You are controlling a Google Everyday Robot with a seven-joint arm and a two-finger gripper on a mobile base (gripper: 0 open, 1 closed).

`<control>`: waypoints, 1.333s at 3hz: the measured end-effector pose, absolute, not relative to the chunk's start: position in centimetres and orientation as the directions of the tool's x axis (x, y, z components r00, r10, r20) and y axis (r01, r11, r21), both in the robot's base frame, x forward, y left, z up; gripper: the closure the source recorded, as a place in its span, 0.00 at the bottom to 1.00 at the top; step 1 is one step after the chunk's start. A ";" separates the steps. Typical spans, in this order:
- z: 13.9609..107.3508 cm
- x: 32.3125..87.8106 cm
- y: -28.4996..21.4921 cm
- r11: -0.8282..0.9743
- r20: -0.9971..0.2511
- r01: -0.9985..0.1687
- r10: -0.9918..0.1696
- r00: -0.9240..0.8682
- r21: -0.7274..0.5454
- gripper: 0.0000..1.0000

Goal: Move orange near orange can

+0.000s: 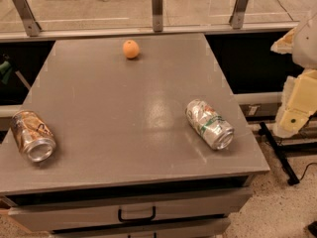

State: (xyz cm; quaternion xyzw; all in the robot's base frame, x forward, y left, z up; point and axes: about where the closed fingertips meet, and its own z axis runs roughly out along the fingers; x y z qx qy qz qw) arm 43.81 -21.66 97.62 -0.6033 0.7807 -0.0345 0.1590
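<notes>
Plainly, the orange can [32, 135] lies on its side at the near left edge of the grey surface [124, 113], silver top toward the camera; what it holds cannot be told. The orange [131, 49] sits well apart from that can, farther back and to its right, while a dented silver-white can [209, 124] lies on its side far to the orange can's right. The hand [296, 110] hangs off the surface beyond the silver-white can, and it is wide open.

We see a silver can [209, 124] lying at four o'clock on the gray table [124, 113]; the gripper [296, 105] hangs at three o'clock.
</notes>
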 end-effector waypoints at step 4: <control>95.2 56.4 -8.8 0.082 -0.400 -0.935 -0.914 0.067 -0.344 0.00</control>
